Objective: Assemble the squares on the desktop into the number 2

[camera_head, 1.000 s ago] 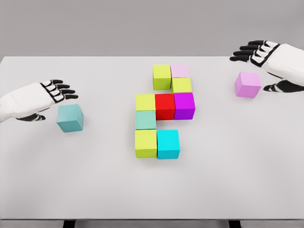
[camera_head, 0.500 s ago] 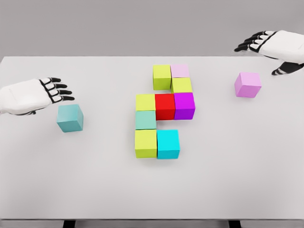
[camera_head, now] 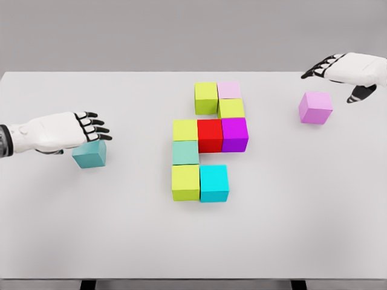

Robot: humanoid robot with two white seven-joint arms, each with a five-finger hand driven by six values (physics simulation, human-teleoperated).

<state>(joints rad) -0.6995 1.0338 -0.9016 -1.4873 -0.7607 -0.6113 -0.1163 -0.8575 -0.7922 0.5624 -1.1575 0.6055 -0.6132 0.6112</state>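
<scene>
Several coloured cubes sit joined at the table's middle: a yellow-green cube (camera_head: 206, 97) and a pale pink cube (camera_head: 229, 90) at the top, a red cube (camera_head: 210, 135) and a purple cube (camera_head: 234, 133) in the middle row, and a cyan cube (camera_head: 214, 182) at the bottom. A loose teal cube (camera_head: 91, 154) lies at the left. My left hand (camera_head: 91, 128) hovers over its top, fingers spread, holding nothing. A loose pink cube (camera_head: 315, 107) lies at the right. My right hand (camera_head: 338, 71) floats open above and behind it.
The white table (camera_head: 290, 217) runs across the whole view, with its front edge near the bottom. Behind it stands a grey wall.
My left hand moved right and forward until it covered the top of the teal cube. My right hand came down toward the pink cube. No cube moved.
</scene>
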